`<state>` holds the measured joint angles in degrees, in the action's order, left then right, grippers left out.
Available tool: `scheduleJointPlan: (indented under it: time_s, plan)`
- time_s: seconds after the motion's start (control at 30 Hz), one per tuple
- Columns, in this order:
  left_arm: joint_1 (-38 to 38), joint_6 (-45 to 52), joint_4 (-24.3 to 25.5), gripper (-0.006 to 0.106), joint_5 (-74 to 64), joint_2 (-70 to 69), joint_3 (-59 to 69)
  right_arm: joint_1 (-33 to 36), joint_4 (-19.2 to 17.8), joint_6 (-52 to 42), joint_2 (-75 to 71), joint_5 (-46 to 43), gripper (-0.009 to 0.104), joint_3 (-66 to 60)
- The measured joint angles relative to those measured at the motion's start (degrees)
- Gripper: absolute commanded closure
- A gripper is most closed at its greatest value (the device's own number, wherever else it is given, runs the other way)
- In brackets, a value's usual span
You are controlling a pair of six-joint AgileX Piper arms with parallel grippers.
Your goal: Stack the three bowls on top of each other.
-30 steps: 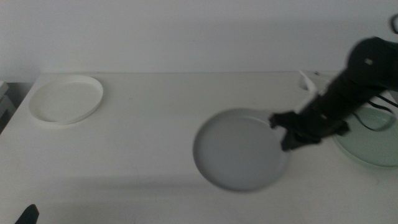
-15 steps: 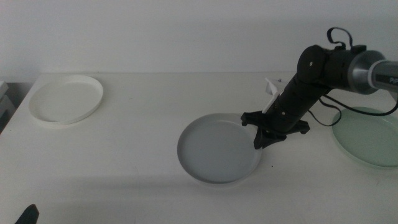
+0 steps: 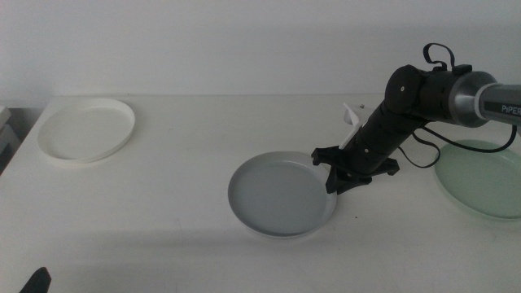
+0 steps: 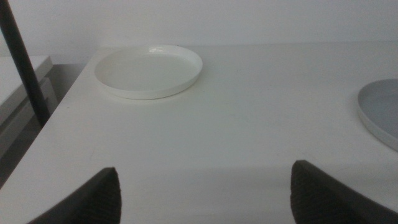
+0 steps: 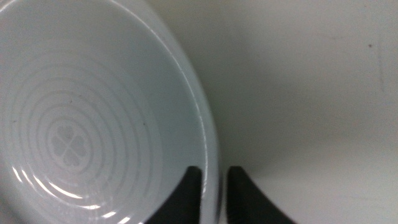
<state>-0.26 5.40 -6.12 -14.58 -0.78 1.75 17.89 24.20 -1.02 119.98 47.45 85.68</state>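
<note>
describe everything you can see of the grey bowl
The grey bowl is a shallow, round, pale grey dish with a low rim and a smooth, glossy look. The right wrist view shows moulded concentric rings and a four-leaf clover mark at its centre. It looks to sit upright on the white table, near the middle, empty. The right claw is opening around its rim on the side nearest the mint green bowl, one jaw inside, one outside.

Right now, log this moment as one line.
right pincer: opening, letting go of grey bowl rim, mid-table | left pincer: open, waiting | nothing stacked
</note>
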Motion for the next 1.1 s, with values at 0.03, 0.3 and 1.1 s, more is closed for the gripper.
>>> scheduleJointPlan:
  time_s: [0.03,0.3,1.1]
  plan:
    - [0.0,0.0,0.0,0.010,0.0,0.0,0.0,0.1,0.0,0.0,0.0,-0.1,0.065,0.0]
    - [0.0,0.0,0.0,0.010,0.0,0.0,0.0,0.0,-3.2,0.0,-6.2,0.8,0.026,0.0]
    - [0.0,0.1,0.0,0.010,0.0,0.0,0.0,-38.4,-16.9,2.8,-20.7,10.1,0.032,0.1]
